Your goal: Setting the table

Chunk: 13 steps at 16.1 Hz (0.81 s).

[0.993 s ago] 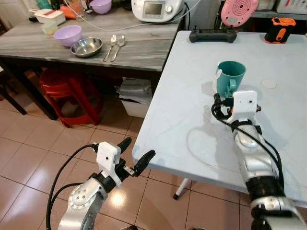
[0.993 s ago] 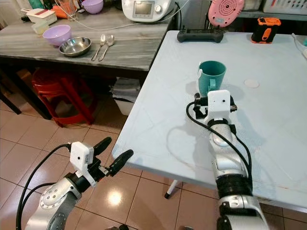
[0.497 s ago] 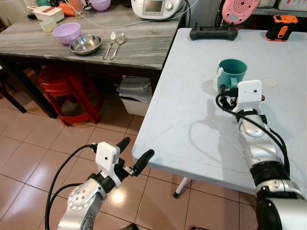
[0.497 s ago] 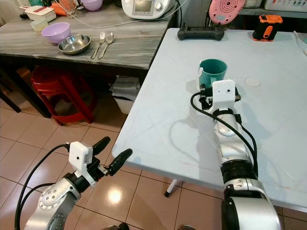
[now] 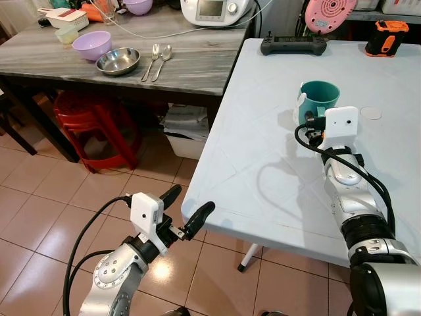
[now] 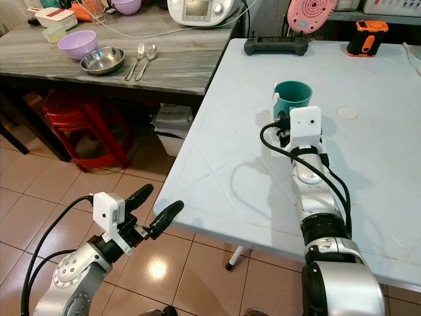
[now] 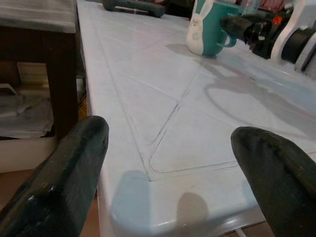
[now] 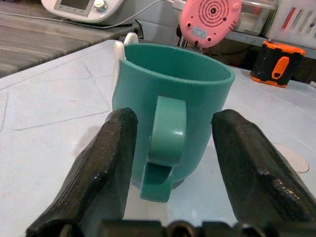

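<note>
A teal mug (image 5: 320,99) with a white rabbit figure on its side stands upright on the pale blue table (image 5: 263,151). My right gripper (image 8: 173,123) is right in front of the mug, open, one black finger on each side of the handle (image 8: 165,133) without clamping it. From the head views its fingers are mostly hidden behind the white wrist block (image 5: 341,123). My left gripper (image 5: 187,210) hangs open and holds nothing, low beside the table's near left corner (image 7: 148,197).
A grey wooden side table (image 5: 197,66) to the left carries a purple bowl (image 5: 91,46), a steel bowl (image 5: 118,62), a fork and a spoon (image 5: 158,58). A red stool (image 5: 92,125) stands under it. A black controller (image 5: 293,45) and an orange device (image 5: 386,38) lie at the table's far edge.
My right gripper has moved forward to the mug, so its fingers now flank the handle. The left arm has hardly moved.
</note>
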### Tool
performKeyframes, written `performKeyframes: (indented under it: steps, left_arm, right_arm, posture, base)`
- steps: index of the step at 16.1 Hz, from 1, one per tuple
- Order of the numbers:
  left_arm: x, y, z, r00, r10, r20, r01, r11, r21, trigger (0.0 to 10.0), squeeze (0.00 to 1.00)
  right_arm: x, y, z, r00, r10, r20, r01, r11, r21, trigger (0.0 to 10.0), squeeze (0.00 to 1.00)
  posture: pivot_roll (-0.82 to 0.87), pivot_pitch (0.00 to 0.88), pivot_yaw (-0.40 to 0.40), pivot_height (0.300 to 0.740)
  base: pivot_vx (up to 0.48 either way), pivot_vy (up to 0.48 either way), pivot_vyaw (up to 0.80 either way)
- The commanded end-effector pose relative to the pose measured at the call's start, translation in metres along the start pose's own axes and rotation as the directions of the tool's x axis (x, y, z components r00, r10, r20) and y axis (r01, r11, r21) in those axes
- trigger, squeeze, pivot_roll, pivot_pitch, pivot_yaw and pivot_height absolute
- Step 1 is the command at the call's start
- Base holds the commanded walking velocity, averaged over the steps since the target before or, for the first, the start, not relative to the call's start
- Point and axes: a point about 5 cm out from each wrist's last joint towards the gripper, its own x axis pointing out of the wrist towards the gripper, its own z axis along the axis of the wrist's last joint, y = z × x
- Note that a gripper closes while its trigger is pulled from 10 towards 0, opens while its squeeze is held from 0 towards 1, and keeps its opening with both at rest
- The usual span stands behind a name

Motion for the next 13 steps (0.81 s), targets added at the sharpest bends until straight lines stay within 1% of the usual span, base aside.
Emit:
performKeyframes:
  steps: [1, 6, 10, 11, 12, 13]
  left_arm:
    - [-0.0022, -0.0013, 0.0036, 1.000, -0.020, 0.008, 0.020, 1.000, 0.008, 10.0, 0.00]
    - [-0.0001, -0.0052, 0.0045, 0.998, -0.065, 0.011, 0.065, 0.998, 0.000, 10.0, 0.00]
    - [0.0018, -0.0043, 0.0039, 0.997, -0.072, 0.009, 0.072, 0.997, 0.004, 10.0, 0.00]
    - [0.0029, -0.0032, 0.0037, 0.997, -0.073, 0.008, 0.072, 0.997, 0.006, 10.0, 0.00]
    - [0.0038, -0.0019, 0.0041, 0.997, -0.071, 0.009, 0.071, 0.997, 0.009, 10.0, 0.00]
    - [0.0050, -0.0003, 0.0044, 0.998, -0.068, 0.012, 0.068, 0.998, 0.013, 10.0, 0.00]
  right_arm:
    - [0.0032, 0.0011, 0.0053, 1.000, 0.006, 0.018, -0.006, 1.000, 0.007, 0.0, 0.00]
    - [0.0042, -0.0004, 0.0038, 1.000, 0.001, 0.017, -0.001, 1.000, 0.012, 0.0, 0.00]
    - [0.0045, -0.0033, 0.0029, 1.000, -0.011, 0.012, 0.011, 1.000, 0.023, 0.0, 0.00]
    - [0.0051, -0.0039, 0.0029, 1.000, -0.022, 0.005, 0.021, 0.998, 0.061, 0.0, 0.00]
    - [0.0067, -0.0041, 0.0059, 1.000, -0.026, 0.013, 0.025, 0.997, 0.080, 0.0, 0.00]
    - [0.0080, -0.0041, 0.0100, 0.999, -0.024, 0.030, 0.021, 0.997, 0.078, 0.0, 0.00]
  posture:
    - [0.00, 0.157, 0.093, 0.740]
    - [0.01, 0.153, 0.095, 0.740]
    - [0.01, 0.144, 0.097, 0.740]
    - [0.01, 0.135, 0.097, 0.740]
    - [0.01, 0.130, 0.098, 0.740]
    - [0.00, 0.123, 0.098, 0.740]
  base:
    - [0.000, 0.000, 0.00]
    - [0.000, 0.000, 0.00]
    - [0.000, 0.000, 0.00]
    - [0.000, 0.000, 0.00]
    - [0.000, 0.000, 0.00]
    - [0.000, 0.000, 0.00]
